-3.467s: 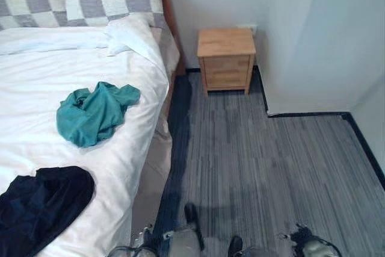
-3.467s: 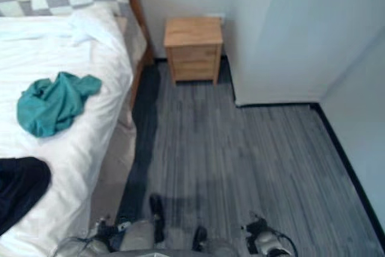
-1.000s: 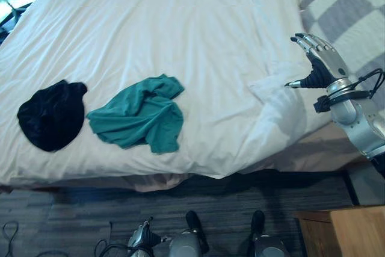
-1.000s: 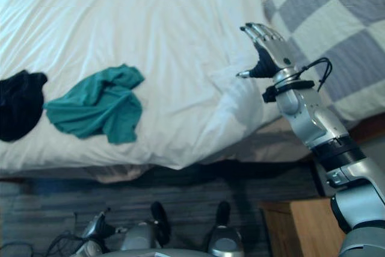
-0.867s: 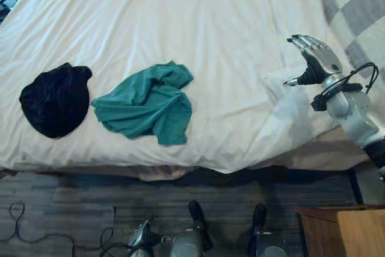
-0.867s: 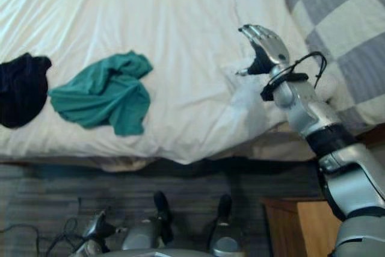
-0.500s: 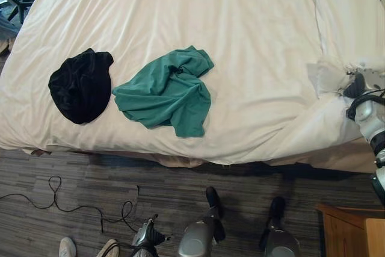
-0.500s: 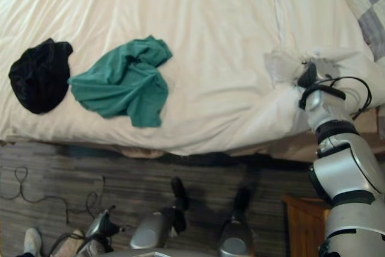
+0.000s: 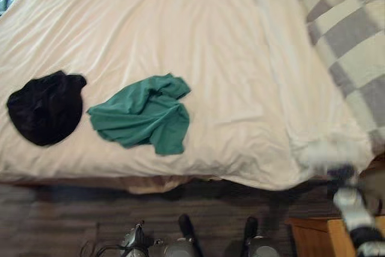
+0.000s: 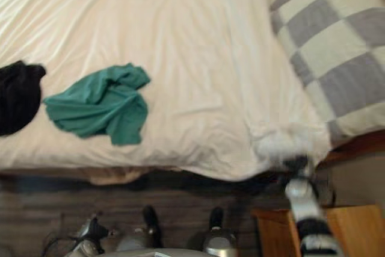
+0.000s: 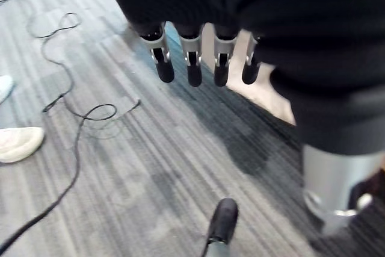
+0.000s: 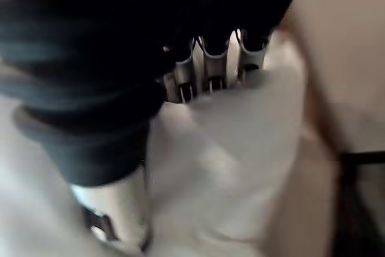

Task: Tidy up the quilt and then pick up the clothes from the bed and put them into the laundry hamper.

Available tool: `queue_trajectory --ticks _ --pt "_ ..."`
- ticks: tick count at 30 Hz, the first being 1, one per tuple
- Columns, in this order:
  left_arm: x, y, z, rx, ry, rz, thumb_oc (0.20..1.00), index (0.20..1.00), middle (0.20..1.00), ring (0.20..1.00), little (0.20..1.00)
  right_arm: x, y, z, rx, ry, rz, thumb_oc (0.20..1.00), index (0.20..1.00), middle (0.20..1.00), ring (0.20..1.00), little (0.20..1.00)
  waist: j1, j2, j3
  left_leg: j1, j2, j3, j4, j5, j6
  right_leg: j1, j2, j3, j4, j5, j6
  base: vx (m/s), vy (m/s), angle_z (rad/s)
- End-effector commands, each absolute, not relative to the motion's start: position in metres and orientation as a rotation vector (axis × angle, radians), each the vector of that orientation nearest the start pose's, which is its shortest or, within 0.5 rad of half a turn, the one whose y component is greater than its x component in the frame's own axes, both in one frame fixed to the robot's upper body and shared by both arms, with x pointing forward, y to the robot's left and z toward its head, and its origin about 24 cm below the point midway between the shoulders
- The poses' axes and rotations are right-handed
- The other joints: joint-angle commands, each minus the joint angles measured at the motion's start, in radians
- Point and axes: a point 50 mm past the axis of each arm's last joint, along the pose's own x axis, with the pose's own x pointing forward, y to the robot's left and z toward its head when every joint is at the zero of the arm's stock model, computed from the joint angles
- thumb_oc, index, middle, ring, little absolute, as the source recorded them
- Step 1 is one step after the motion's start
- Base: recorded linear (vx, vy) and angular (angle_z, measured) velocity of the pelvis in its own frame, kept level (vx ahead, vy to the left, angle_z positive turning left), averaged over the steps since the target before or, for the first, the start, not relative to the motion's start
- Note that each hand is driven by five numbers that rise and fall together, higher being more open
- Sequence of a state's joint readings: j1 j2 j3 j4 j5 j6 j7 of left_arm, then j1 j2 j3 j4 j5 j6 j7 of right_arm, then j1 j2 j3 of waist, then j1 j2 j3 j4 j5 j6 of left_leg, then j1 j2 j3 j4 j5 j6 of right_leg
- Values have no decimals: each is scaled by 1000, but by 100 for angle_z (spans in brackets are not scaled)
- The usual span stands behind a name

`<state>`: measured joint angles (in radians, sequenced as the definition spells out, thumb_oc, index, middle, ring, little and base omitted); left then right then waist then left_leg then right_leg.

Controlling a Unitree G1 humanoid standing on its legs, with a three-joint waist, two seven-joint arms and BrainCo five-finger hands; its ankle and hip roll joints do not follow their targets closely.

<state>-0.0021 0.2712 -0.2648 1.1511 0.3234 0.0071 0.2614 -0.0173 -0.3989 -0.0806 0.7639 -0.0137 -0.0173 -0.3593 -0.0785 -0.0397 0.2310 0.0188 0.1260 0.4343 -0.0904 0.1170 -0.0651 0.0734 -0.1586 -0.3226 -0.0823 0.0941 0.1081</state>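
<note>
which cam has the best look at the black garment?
Left eye view: the black garment lies whole on the white quilt, beside the green garment. The right eye view cuts it off at the frame edge.

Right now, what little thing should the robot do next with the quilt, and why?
Probably tug the bunched quilt corner outward to flatten it: the right hand has fingers curled in the white cloth there, and the rest of the quilt already lies fairly smooth.

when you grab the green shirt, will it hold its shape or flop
Probably flop: the green shirt lies crumpled in soft folds on the quilt. It looks thin, so likely light. Loose ends may trail and drag unless it is gathered.
</note>
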Motion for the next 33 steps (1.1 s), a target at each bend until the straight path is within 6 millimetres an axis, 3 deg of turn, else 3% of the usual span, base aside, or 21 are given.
queue_trajectory --ticks 1,4,6,7,8,9,10,11,14,16,20,22,23,25,26,28,29,30,31,32,33 --pt "118 231 -152 798 1063 -35 1000 1000 1000 1000 1000 167 -314 -79 -289 667 -654 1000 1000 1000 1000 1000 -37 14 -12 94 33 42 3 -111 -56 -71 -24 79 43 -103 76 44 93 -27" --pt "113 230 -153 784 1076 -38 1000 1000 1000 1000 1000 161 -326 -76 -210 654 -777 1000 1000 1000 1000 1000 -40 4 -19 113 27 53 3 -124 -48 -70 -26 91 61 -106 80 20 65 -36" --pt "110 232 -154 786 1087 -43 1000 1000 1000 1000 1000 172 -337 -58 -237 574 -808 1000 1000 1000 1000 1000 -38 -1 -21 122 24 57 3 -130 -46 -70 -28 96 67 -107 83 12 70 -15" --pt "109 233 -154 787 1092 -40 1000 1000 1000 1000 1000 185 -342 -39 -286 481 -807 200 200 200 200 200 -35 -2 -20 125 22 59 3 -132 -44 -70 -30 97 69 -106 84 -4 46 -4" --pt "107 233 -155 788 1100 -41 1000 1000 1000 1000 1000 195 -346 -23 -323 404 -807 200 200 200 200 200 -33 -3 -19 127 20 59 3 -134 -42 -70 -32 96 71 -106 85 -4 29 -5" --pt "107 233 -155 788 1100 -41 1000 1000 1000 1000 1000 195 -346 -22 -323 404 -807 200 200 200 200 200 -33 -3 -19 127 20 59 3 -134 -42 -70 -32 96 71 -106 85 0 22 -14" --pt "101 235 -156 795 1120 -47 1000 1000 1000 1000 1000 217 -352 19 -436 218 -808 200 200 200 200 200 -22 -4 -16 129 17 54 3 -136 -40 -68 -36 95 73 -108 85 0 12 -14" --pt "101 235 -156 795 1120 -47 1000 1000 1000 1000 1000 217 -352 20 -437 218 -808 200 200 200 200 200 -22 -4 -15 129 17 54 3 -137 -40 -67 -36 94 73 -108 85 -5 10 -12" --pt "95 239 -157 828 1142 -62 1000 1000 1000 1000 1000 255 -355 94 -546 -81 -836 200 200 200 200 200 4 4 -4 120 16 44 3 -133 -40 -77 -45 85 81 -111 85 -33 -7 4" --pt "99 244 -155 858 1129 -66 1000 1000 1000 1000 1000 292 -339 146 -511 -270 -793 200 200 200 200 200 34 22 20 98 11 35 3 -118 -42 -99 -53 86 93 -114 81 -110 -24 10" --pt "108 243 -152 846 1094 -51 1000 1000 1000 1000 1000 322 -325 180 -519 -334 -748 200 200 200 200 200 54 55 58 64 2 26 8 -105 -44 -142 -68 92 130 -126 78 -79 -9 17" --pt "120 239 -149 838 1039 -46 1000 1000 1000 1000 1000 339 -322 189 -551 -306 -746 200 200 200 200 200 63 76 103 -10 5 14 111 -119 -48 -185 -76 106 186 -148 65 -162 -54 32" --pt "127 236 -147 837 1012 -52 1000 1000 1000 1000 1000 344 -324 190 -543 -278 -755 200 200 200 200 200 69 78 118 -41 10 12 149 -122 -54 -201 -81 106 206 -156 60 -206 -47 25" --pt "133 234 -146 891 998 -84 1000 1000 1000 1000 1000 353 -332 157 -519 -67 -757 200 200 200 200 200 68 103 137 -87 21 21 190 -136 -58 -257 -93 100 270 -178 57 -114 9 17" --pt "133 234 -146 890 998 -83 1000 1000 1000 1000 1000 353 -332 157 -519 -68 -756 200 200 200 200 200 68 102 135 -90 20 22 192 -137 -58 -261 -94 101 273 -180 57 -47 39 15" --pt "134 233 -146 967 988 -138 1000 1000 1000 1000 1000 342 -337 101 -462 157 -751 200 200 200 200 200 66 111 145 -106 27 20 215 -147 -52 -288 -98 111 313 -184 57 -43 39 3" --pt "133 233 -146 967 989 -138 1000 1000 1000 1000 1000 341 -337 101 -461 158 -751 200 200 200 200 200 67 110 144 -106 27 21 215 -147 -52 -288 -98 111 314 -184 57 -34 49 -3" --pt "136 228 -147 1023 970 -200 1000 1000 1000 1000 1000 322 -332 52 -469 322 -712 200 200 200 200 200 62 113 149 -102 24 15 218 -155 -42 -287 -97 114 316 -184 56 -16 32 -4" --pt "135 229 -147 1024 970 -201 1000 1000 1000 1000 1000 322 -332 51 -469 323 -712 200 200 200 200 200 62 112 149 -102 23 15 218 -156 -42 -286 -97 113 316 -184 56 -27 86 -2" --pt "134 227 -148 1074 980 -240 1000 1000 1000 1000 1000 285 -321 -8 -488 512 -658 200 200 200 200 200 49 111 151 -86 13 11 205 -161 -34 -272 -97 112 304 -178 58 -11 81 -1" --pt "131 229 -149 1089 1002 -237 1000 1000 1000 1000 1000 267 -317 -30 -492 584 -634 200 200 200 200 200 42 106 149 -77 8 11 194 -162 -31 -262 -98 110 293 -173 60 -11 81 1"
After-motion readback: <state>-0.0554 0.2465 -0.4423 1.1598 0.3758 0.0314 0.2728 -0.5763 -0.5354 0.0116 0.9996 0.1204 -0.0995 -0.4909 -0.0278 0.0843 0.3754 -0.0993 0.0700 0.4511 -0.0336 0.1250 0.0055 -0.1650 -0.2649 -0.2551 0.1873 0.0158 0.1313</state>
